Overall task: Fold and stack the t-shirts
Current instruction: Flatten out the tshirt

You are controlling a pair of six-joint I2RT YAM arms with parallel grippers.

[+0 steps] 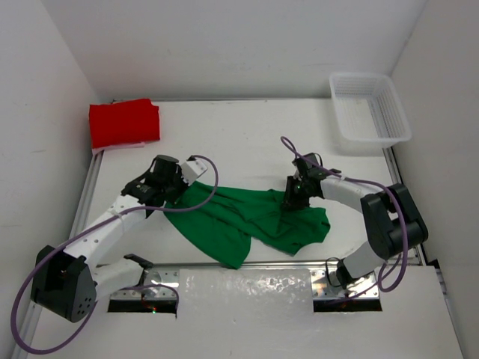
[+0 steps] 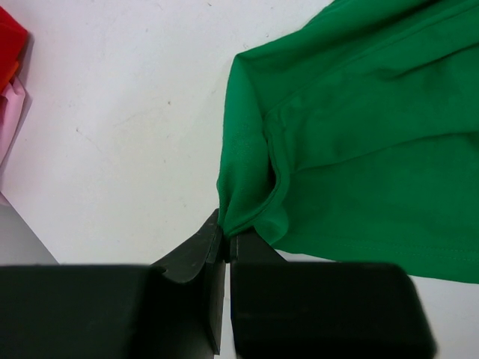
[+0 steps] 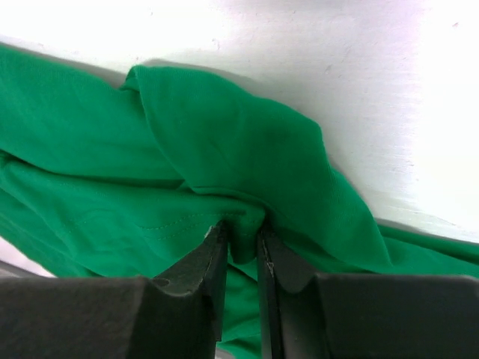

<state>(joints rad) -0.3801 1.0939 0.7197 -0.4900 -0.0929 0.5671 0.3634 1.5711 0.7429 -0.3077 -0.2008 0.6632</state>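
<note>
"Left gripper (image 2: 226, 238), up close: what has it got?"
"It's clamped tight on an edge of the green shirt (image 1: 247, 221), at the shirt's left end. The right gripper (image 3: 243, 241) pinches a raised fold at the other end, its narrow gap packed with cloth."
"Where's the shirt?"
"Crumpled on the near middle of the table (image 1: 239, 142), close to the front edge."
"Others?"
"From above the red shirt (image 1: 123, 125) shows, folded in the far-left corner, with a pink edge under it. The left wrist view shows slivers of orange shirt (image 2: 13, 72) and pink shirt (image 2: 7, 120), cut off by the frame. Bare table lies between, and the basket (image 1: 370, 112) is far right."
</note>
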